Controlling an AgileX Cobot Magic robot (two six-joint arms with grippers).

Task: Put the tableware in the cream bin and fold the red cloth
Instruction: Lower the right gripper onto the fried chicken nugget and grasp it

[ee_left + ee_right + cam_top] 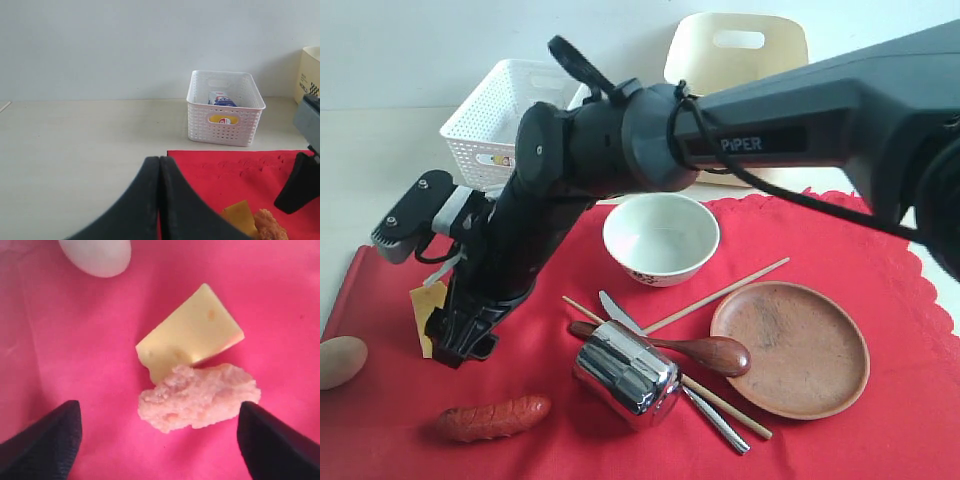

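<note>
Nearest: cup point(625, 378) on its side, knife point(715, 420), chopsticks point(725, 292), spoon point(705, 352) and plate point(790, 350) all lie on the red cloth point(900, 420), bowl point(660, 238) just behind; no tableware binned, cloth flat and unfolded, so I judge nothing of the task is done yet. Right tool point(159, 437) reaches across to the cloth's left side, released, empty, spread over cheese point(190, 337) and a fried piece point(200, 397), neither tableware; left tool point(159, 200) clenched on nothing near the cloth's corner. Cream bin point(735, 50) stands at the back of the worktop point(360, 160) beside the basket point(505, 110), close behind the bowl.
</note>
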